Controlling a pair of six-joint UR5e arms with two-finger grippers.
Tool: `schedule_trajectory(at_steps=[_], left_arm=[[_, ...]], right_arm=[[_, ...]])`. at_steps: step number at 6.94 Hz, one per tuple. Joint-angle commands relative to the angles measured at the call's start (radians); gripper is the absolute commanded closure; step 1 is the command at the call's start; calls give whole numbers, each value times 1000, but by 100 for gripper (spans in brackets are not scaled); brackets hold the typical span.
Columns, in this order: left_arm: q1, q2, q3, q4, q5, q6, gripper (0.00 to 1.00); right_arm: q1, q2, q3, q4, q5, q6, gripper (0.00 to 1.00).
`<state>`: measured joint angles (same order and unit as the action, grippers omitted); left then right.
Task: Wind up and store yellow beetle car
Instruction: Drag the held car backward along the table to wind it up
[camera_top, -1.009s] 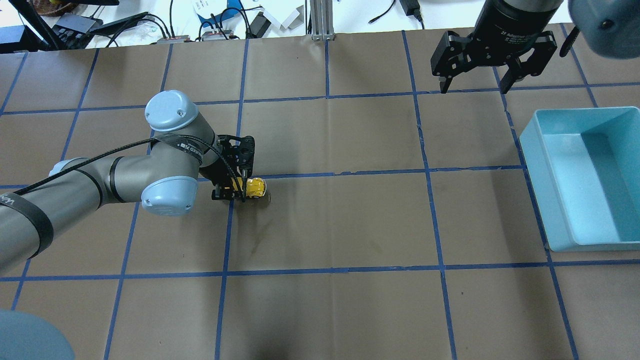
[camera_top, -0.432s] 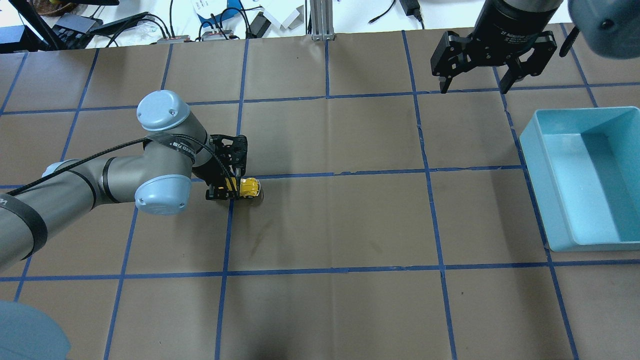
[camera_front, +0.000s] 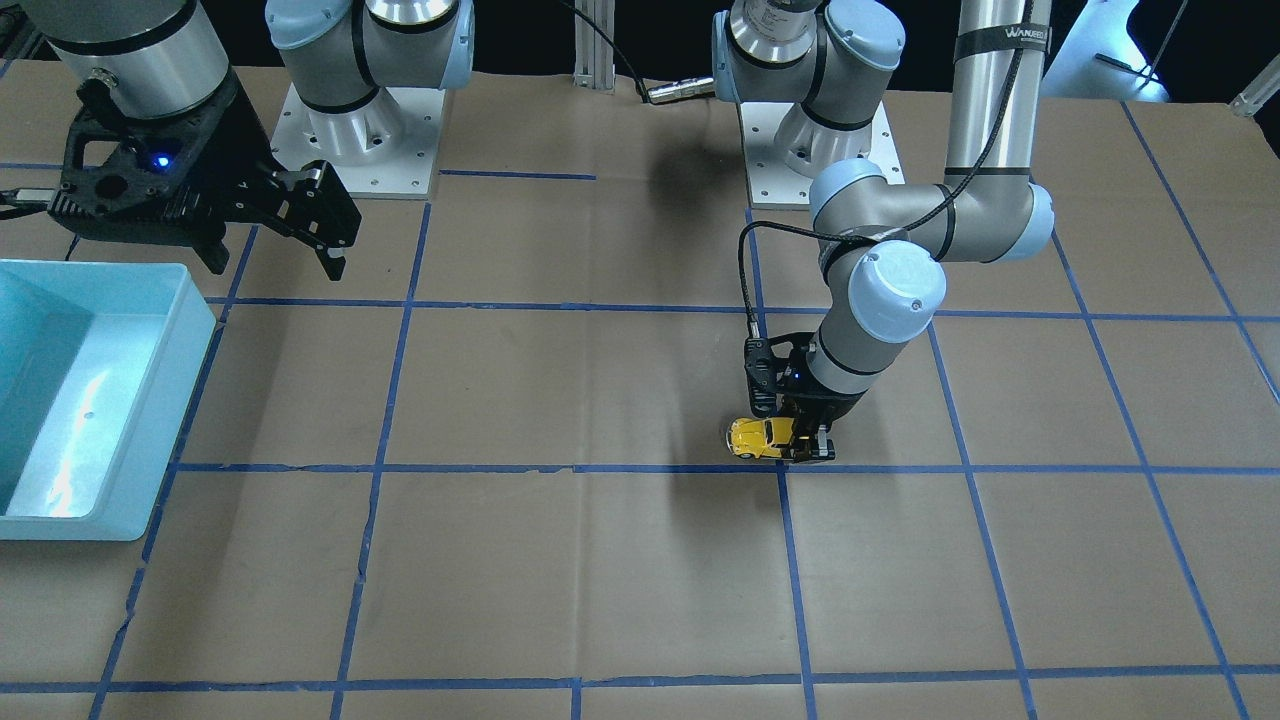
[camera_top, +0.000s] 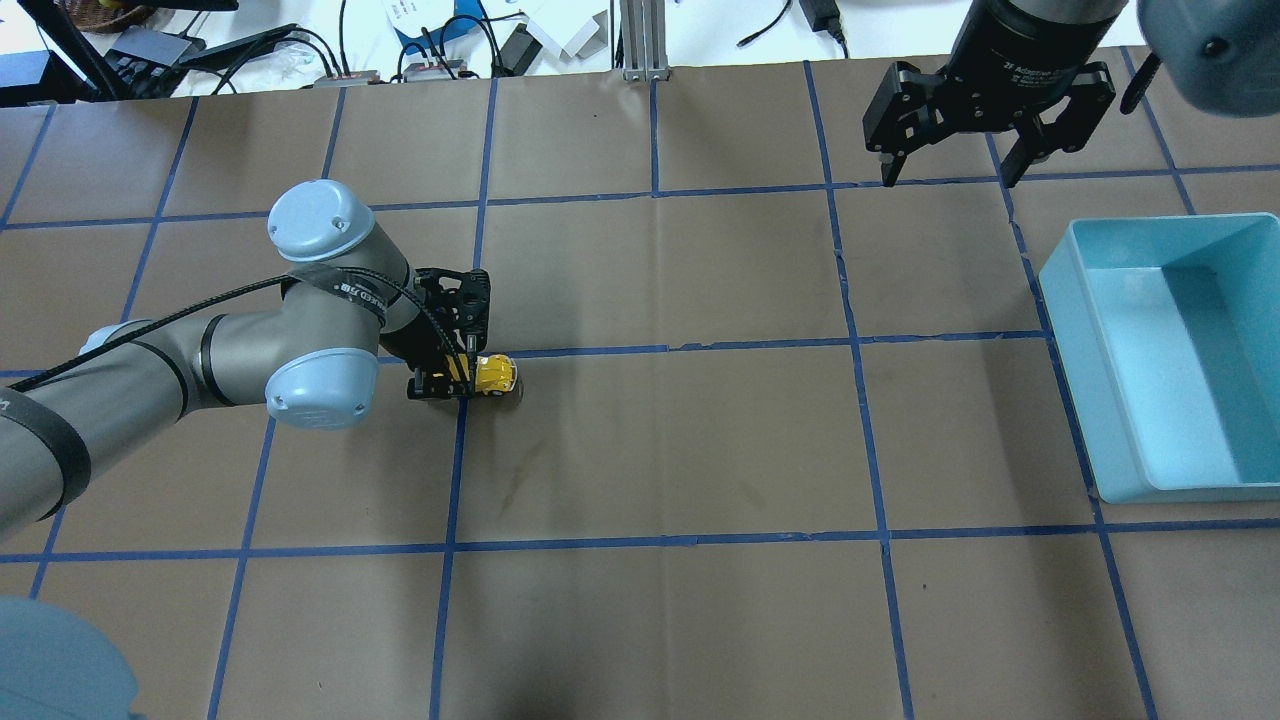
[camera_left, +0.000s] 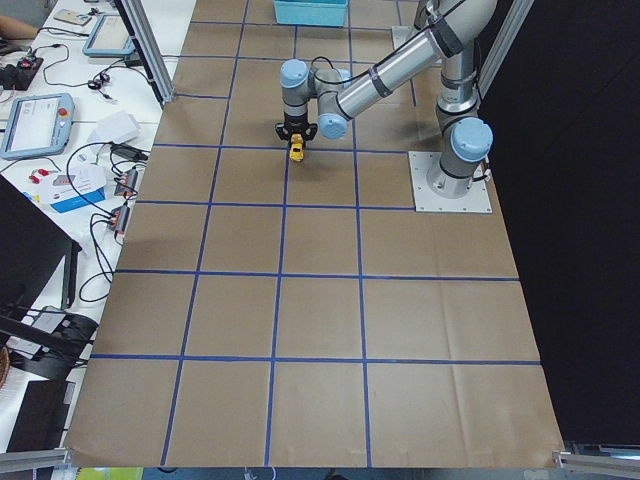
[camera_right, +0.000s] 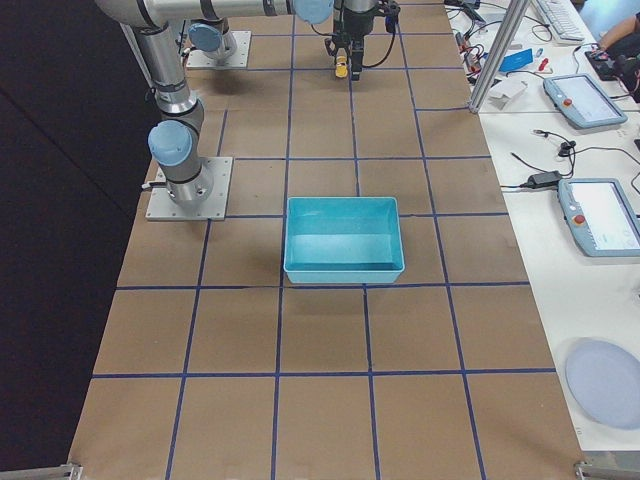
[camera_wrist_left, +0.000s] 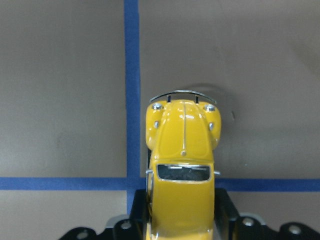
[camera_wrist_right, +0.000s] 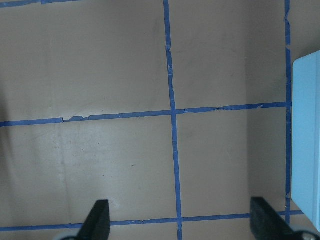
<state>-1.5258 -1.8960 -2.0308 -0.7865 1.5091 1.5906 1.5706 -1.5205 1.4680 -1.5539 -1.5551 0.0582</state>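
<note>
The yellow beetle car (camera_top: 495, 375) sits low on the brown paper beside a blue tape crossing, nose pointing to the overhead view's right. My left gripper (camera_top: 460, 379) is shut on its rear half. The left wrist view shows the car (camera_wrist_left: 182, 165) from above, its back end between the black fingers at the bottom edge. The front-facing view shows the car (camera_front: 757, 437) sticking out of the left gripper (camera_front: 806, 443). My right gripper (camera_top: 948, 176) hangs open and empty at the far right, above bare paper (camera_wrist_right: 181, 222).
A light blue bin (camera_top: 1100, 400) stands empty at the overhead view's right edge, also seen as the bin (camera_front: 190, 330) in the front-facing view. Cables and devices lie beyond the far table edge. Both arm bases are bolted on the robot's side.
My left gripper has drawn the car a short way to the overhead view's left, tail first, along the paper. The right arm has not moved.
</note>
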Motion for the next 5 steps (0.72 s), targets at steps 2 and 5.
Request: schedule_trajectory(at_steps=[2, 5], left_arm=[[42, 1, -15, 3, -4, 5, 72], [81, 5, -17, 1, -4, 6, 72]], right_arm=[[-4, 0, 0, 0, 0, 0, 0], [-3, 0, 0, 0, 0, -1, 0]])
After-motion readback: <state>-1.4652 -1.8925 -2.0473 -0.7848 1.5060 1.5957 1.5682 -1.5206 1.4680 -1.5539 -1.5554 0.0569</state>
